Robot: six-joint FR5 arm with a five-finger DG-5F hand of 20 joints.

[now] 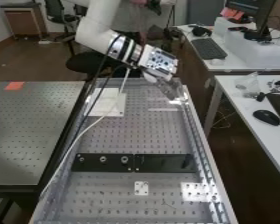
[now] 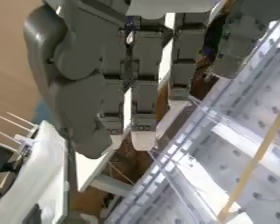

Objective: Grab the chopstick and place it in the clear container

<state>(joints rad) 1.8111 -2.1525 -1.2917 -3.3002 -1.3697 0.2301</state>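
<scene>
White sheet (image 1: pixel 104 102) by the perforated metal tabletop's (image 1: pixel 134 132) far left edge. Then the dark grey robotic hand (image 2: pixel 145 80) over the far right corner, fingers nearly closed. In its grip, a clear plastic container (image 2: pixel 162 169); can't tell whether the thin tan chopstick (image 2: pixel 257 152) lies inside or behind its wall. Looks like carrying time: keep hold of the container.

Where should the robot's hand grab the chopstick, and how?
Probably partway along the chopstick, away from its tip, coming from above. It's long, straight and very thin, so the hand could pinch across it, thumb on one long side, fingers on the other. I can't tell whether it lies flat.
</scene>
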